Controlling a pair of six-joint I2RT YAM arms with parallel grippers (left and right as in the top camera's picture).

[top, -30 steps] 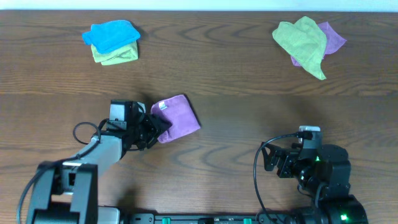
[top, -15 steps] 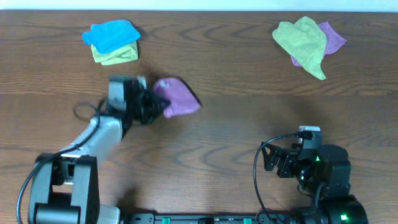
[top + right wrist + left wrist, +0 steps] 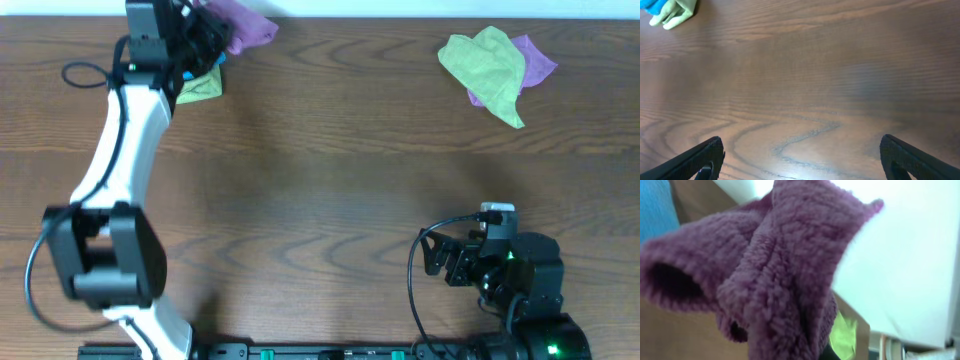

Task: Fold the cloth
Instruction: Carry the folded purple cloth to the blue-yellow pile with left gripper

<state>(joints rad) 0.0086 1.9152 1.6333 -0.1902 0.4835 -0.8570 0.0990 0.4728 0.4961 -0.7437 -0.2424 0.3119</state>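
Moved: cloth (image 3: pixel 243 24) now up at far-left table (image 3: pixel 350 180) edge | my left gripper (image 3: pixel 203 38) clamps it | bunched, trailing right | right gripper (image 3: pixel 801 150) spread apart

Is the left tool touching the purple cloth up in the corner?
Touching. In the overhead view the purple cloth sticks straight out of the left tool, bunched up where the tool pinches it.

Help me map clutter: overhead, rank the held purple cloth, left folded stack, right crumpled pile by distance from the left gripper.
1. The purple cloth, in the left gripper.
2. The folded stack, just below it.
3. The crumpled pile, far right.
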